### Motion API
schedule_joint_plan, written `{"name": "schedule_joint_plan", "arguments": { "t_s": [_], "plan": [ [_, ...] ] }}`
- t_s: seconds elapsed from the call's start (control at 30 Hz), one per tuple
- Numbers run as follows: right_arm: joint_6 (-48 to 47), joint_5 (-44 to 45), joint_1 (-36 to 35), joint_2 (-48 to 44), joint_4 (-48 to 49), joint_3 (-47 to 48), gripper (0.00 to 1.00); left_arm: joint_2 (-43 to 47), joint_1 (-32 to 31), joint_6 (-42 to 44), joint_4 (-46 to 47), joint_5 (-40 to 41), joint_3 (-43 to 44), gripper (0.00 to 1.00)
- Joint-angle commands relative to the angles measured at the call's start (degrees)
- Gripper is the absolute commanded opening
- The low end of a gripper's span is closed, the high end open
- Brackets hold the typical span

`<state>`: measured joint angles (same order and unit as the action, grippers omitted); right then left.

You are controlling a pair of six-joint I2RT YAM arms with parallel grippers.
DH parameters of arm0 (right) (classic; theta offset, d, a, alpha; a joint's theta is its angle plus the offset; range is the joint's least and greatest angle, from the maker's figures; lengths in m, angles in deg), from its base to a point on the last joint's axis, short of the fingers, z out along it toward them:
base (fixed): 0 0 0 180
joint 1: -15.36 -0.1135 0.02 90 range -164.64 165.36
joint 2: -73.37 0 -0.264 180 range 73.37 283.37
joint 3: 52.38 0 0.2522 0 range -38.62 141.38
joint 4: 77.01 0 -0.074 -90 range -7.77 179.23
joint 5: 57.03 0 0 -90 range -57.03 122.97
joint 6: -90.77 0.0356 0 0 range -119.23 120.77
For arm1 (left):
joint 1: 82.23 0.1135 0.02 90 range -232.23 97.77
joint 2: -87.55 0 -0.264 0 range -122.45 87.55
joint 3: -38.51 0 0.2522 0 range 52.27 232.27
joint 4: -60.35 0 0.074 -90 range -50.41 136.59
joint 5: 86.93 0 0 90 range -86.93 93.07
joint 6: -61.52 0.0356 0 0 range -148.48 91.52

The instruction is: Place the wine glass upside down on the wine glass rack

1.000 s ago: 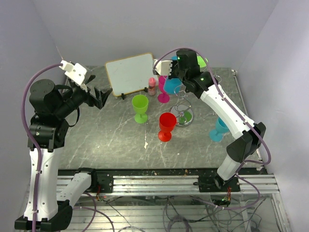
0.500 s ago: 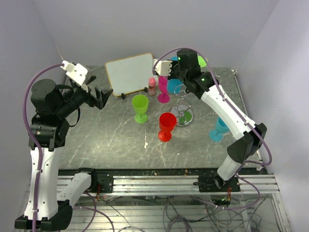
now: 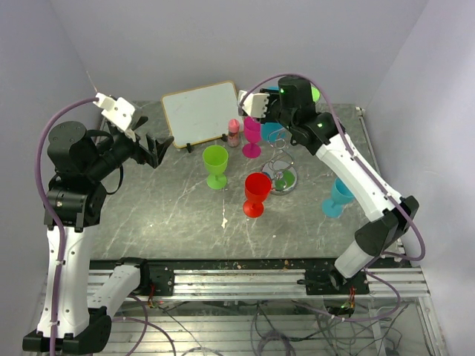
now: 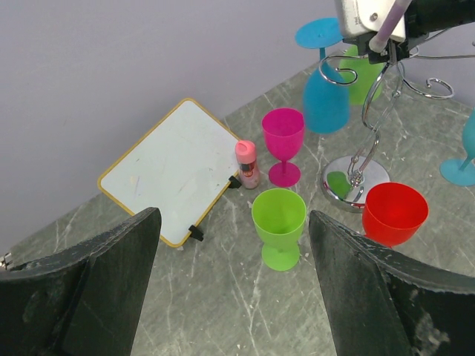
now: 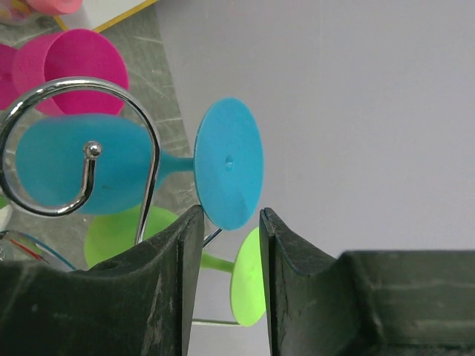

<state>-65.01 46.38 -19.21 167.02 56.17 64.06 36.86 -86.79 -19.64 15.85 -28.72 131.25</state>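
My right gripper [image 5: 228,215] has its fingers slightly parted, with bare wall showing between them and nothing clamped. Just past the tips is the flat foot of the blue glass [image 5: 44,178]; I cannot tell whether they brush its rim. The glass hangs bowl-down, its stem threaded through a curled arm of the rack [image 4: 345,189]. The foot catches on the wire, which is why it needs no grip from me, so I judge the placing done and only a clean retreat left. A green glass [image 5: 119,237] hangs on a neighbouring arm, so I would back straight away and not sweep sideways. The rack stands a little right of the middle of the worktop [image 3: 163,215], with a red glass [image 4: 393,211] just beside its base. A pink glass [image 4: 283,137] and a standing green glass [image 4: 278,222] are a little further left. My left gripper [image 4: 234,213] is spread wide and holds nothing, parked over the left side near the white board [image 4: 174,174], well out of the way.
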Motion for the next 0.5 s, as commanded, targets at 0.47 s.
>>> {"name": "schedule_joint_plan", "arguments": {
  "t_s": [0.47],
  "plan": [
    [2.61, -3.74, -0.41, -6.64, -0.93, -2.80, 0.46, -2.39, 0.58, 0.13, -0.94, 2.43, -2.10, 0.89]
  ]
}}
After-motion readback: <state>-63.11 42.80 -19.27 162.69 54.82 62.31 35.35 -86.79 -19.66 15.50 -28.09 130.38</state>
